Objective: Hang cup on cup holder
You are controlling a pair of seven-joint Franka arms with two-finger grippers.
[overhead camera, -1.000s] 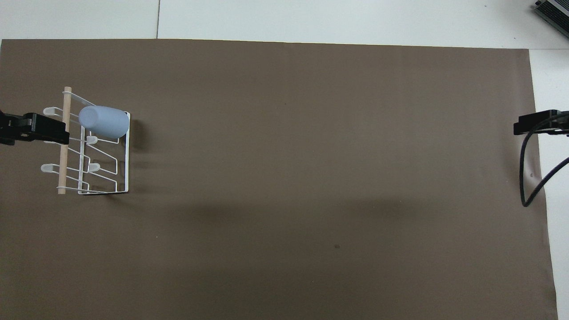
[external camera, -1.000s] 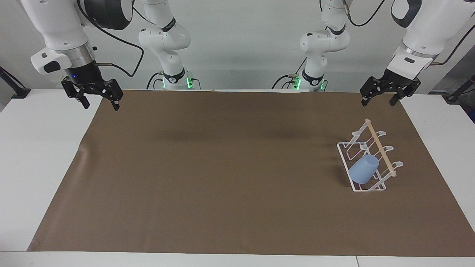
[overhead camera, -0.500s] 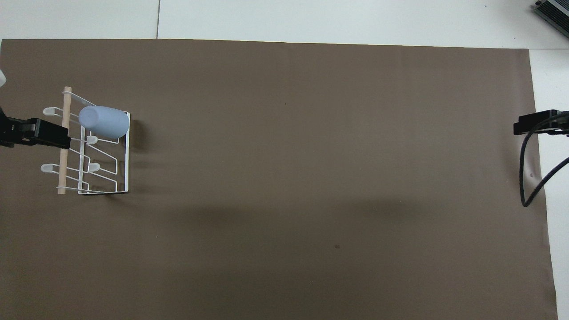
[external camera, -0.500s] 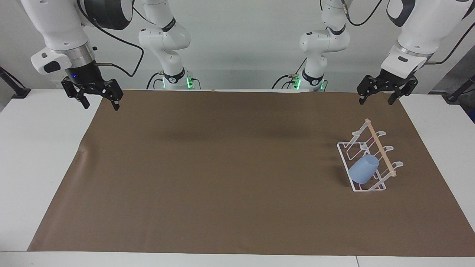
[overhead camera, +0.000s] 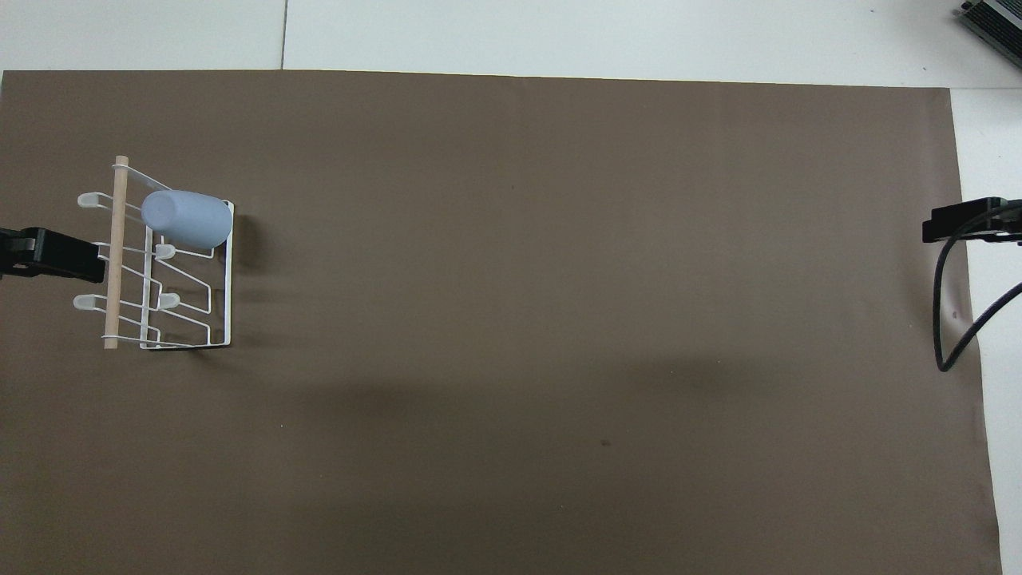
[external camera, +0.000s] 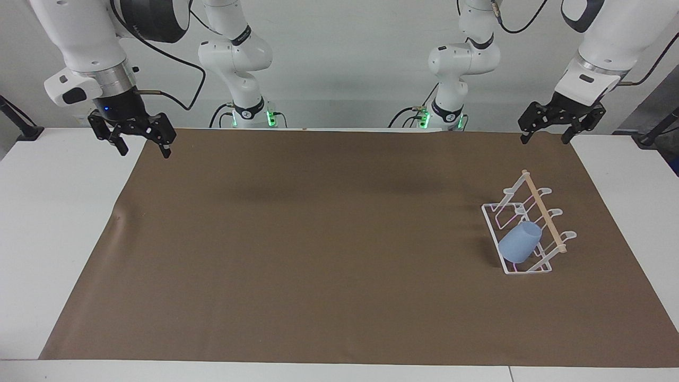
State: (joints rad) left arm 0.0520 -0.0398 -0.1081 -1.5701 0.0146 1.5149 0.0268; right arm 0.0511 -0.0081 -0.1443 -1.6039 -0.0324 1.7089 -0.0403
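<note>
I see the cup (external camera: 521,242) mouth-down on the cup holder (external camera: 525,223) prong toward left-arm end of worktop (external camera: 318,254), so task looks done; left gripper (external camera: 549,132) & right gripper (external camera: 142,143) up w/ jaws open, empty.

Cup (external camera: 520,242): light-blue plastic, smooth, matt. Cup holder (external camera: 492,221): thin white coated wire, slight sheen, with a pale bare wooden rod (external camera: 543,208) across the top. Table cover (external camera: 318,249) was a brown paper-like sheet, matt, faintly creased near one edge. Tabletop (external camera: 48,212) was white, smooth, low gloss. Arm shells (external camera: 79,32): glossy white plastic; both grippers looked matt black.
</note>
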